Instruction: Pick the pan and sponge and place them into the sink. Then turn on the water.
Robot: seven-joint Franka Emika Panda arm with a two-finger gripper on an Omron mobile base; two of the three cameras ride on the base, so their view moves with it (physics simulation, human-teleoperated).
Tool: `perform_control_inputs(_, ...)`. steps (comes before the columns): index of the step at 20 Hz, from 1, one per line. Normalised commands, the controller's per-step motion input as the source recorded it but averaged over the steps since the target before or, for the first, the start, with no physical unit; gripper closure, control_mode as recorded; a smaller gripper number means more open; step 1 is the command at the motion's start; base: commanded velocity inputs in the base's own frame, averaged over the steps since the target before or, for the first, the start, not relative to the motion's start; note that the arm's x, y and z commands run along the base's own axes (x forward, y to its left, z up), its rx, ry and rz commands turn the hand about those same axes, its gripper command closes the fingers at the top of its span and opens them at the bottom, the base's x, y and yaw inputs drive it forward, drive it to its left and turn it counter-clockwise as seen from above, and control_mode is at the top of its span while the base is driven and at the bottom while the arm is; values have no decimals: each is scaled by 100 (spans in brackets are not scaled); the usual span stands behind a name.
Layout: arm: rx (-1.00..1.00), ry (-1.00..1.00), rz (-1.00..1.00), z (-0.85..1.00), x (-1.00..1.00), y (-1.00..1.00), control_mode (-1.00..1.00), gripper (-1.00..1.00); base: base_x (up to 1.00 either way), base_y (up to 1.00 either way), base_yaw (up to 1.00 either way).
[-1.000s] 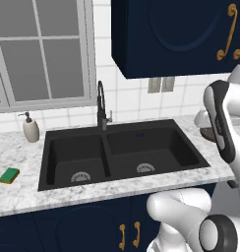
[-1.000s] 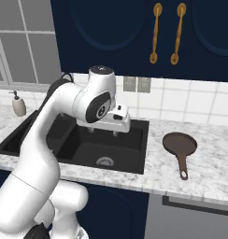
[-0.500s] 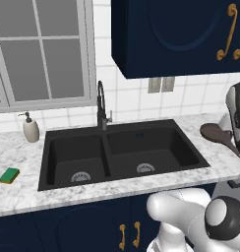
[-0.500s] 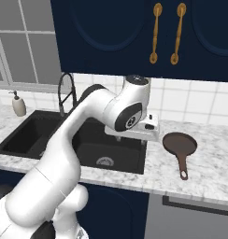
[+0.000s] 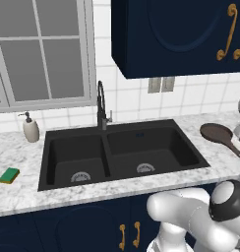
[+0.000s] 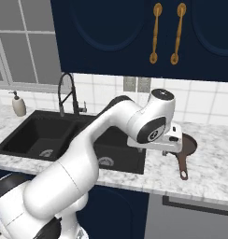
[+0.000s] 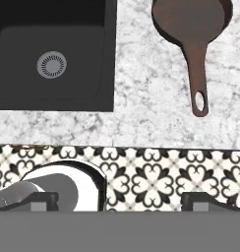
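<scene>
- The gripper [image 7: 120, 202] stands with its two dark finger tips [image 7: 41, 201] wide apart at the bottom of the hand view and nothing between them; it holds nothing.
- In the hand view it looks straight down past the front edge of the counter [image 7: 151, 118], with patterned black-and-white floor tiles [image 7: 156, 182] below the edge.
- In the right base view the white arm [image 6: 102, 140] rises from the lower left, bends forward over the sink and ends in a hand [image 6: 155, 140] hanging above the counter just left of the pan, partly hiding the pan's left rim.
- One pan [image 7: 191, 22], round and reddish-brown, lies flat on the counter to the right of the sink, its long handle [image 7: 196, 74] pointing toward the counter's front edge; it is empty and apart from the gripper.
- One sink [image 5: 122, 152], matte black, with two basins and a centre divider; each basin has one round silver drain [image 5: 145, 168], two in all. Both basins are empty.
- One sponge [image 5: 9, 175], green with a yellow layer, lies on the counter left of the sink, well apart from the pan.
- One black gooseneck faucet [image 5: 102, 106] stands behind the divider; no water shows at it.
- One cream soap dispenser [image 5: 30, 129] stands on the counter behind the sink's left corner.
- Two gold handles [image 6: 167, 32] hang on the dark blue upper cabinet [image 6: 111, 32].
</scene>
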Motion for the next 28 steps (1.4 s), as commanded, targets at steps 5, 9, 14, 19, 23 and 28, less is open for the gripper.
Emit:
perform_control_inputs(5, -3, 0, 0, -32, 5, -37, -100, -100, 0, 0, 0)
perform_control_inputs(9, 0, 0, 0, -25, 4, -30, -100, -100, 0, 0, 0)
perform_control_inputs(14, 0, 0, 0, -21, 24, -27, -100, -100, 0, 0, 0)
perform_control_inputs(19, 0, 0, 0, -27, 27, -28, -100, -100, 0, 0, 0)
perform_control_inputs(23, 0, 0, 0, -30, 34, -23, -100, -100, 0, 0, 0)
perform_control_inputs(28, 0, 0, 0, -18, 56, -18, -100, -100, 0, 0, 0)
